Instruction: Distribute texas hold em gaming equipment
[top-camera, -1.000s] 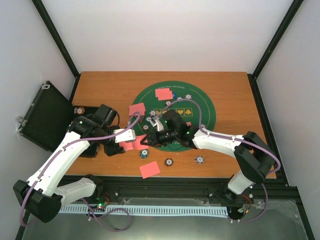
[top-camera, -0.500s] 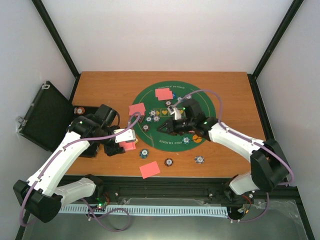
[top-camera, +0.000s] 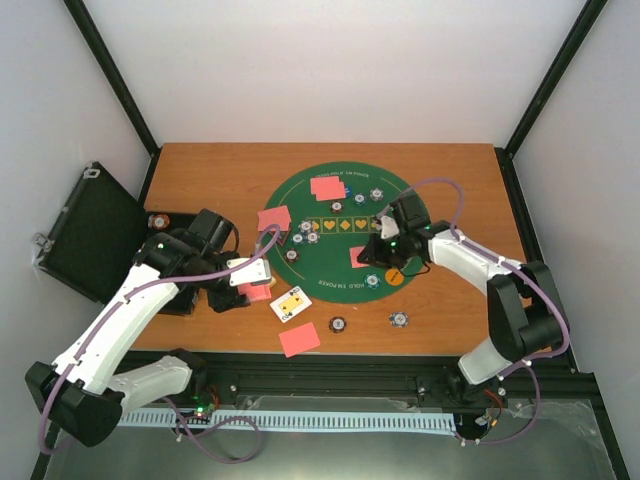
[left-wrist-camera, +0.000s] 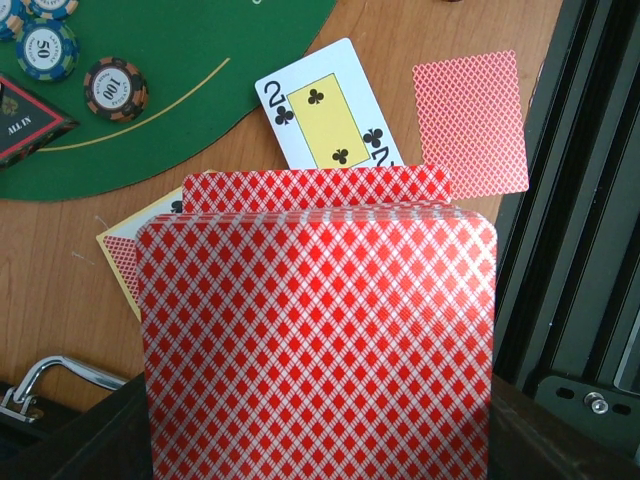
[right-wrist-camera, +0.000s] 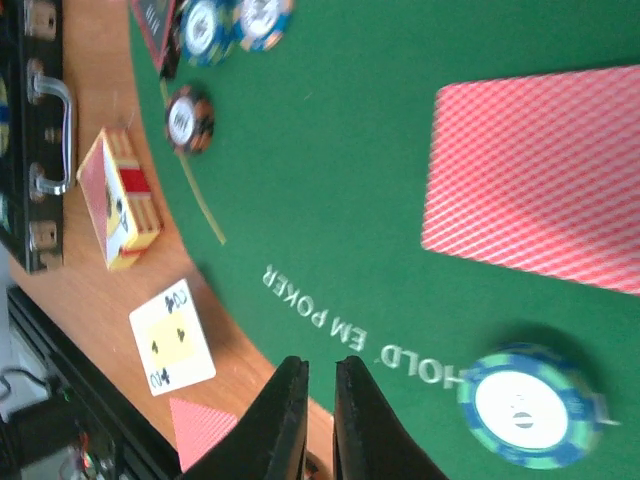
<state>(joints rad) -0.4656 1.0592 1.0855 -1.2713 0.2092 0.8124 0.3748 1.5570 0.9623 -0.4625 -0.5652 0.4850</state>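
My left gripper (top-camera: 252, 290) is shut on a deck of red-backed cards (left-wrist-camera: 315, 340), which hides its fingers. A face-up two of clubs (top-camera: 290, 305) lies just ahead of the deck and shows in the left wrist view (left-wrist-camera: 325, 115). My right gripper (top-camera: 378, 252) hovers over the green mat (top-camera: 420, 215). It is empty, with the jaws a narrow gap apart. A red-backed card (right-wrist-camera: 540, 180) lies on the mat beyond its fingertips (right-wrist-camera: 290, 400). A blue-green chip (right-wrist-camera: 525, 405) sits beside them. The triangle marker (left-wrist-camera: 25, 125) and chips (left-wrist-camera: 115, 88) lie at the mat's left side.
Red-backed cards lie on the mat's far side (top-camera: 327, 186), at its left edge (top-camera: 274, 218) and near the table's front (top-camera: 299, 340). Chips sit at the front (top-camera: 339, 325) (top-camera: 399, 320), with an orange disc (top-camera: 396, 277) nearby. The open black case (top-camera: 85, 230) lies at far left.
My right gripper moved right from beside the deck to over the mat. A red-backed card now lies on the mat near it. The two of clubs now lies face up by the deck.
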